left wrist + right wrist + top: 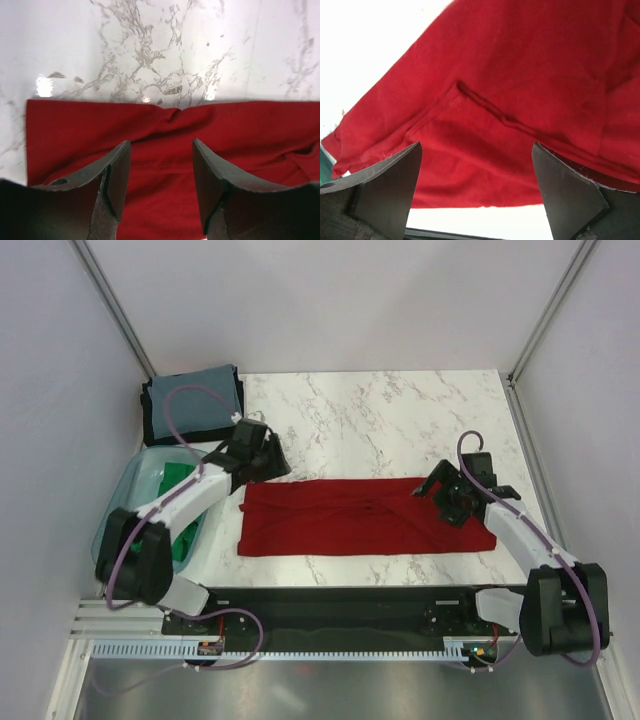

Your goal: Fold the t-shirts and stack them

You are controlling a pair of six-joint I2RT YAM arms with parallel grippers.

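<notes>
Centrally, in the top view: left gripper (262,458), fingers spread apart, gripping nothing, over the upper left edge of the red shirt (365,516). At centre right, right gripper (447,492), likewise spread wide, over the shirt's upper right edge. Red shirt folded into a long band across the middle of the marble table (380,410). In the upper left corner, grey-blue shirt (195,400) stacked on a dark shirt (148,425). At left, green shirt (176,480) inside a teal basin (120,492).
</notes>
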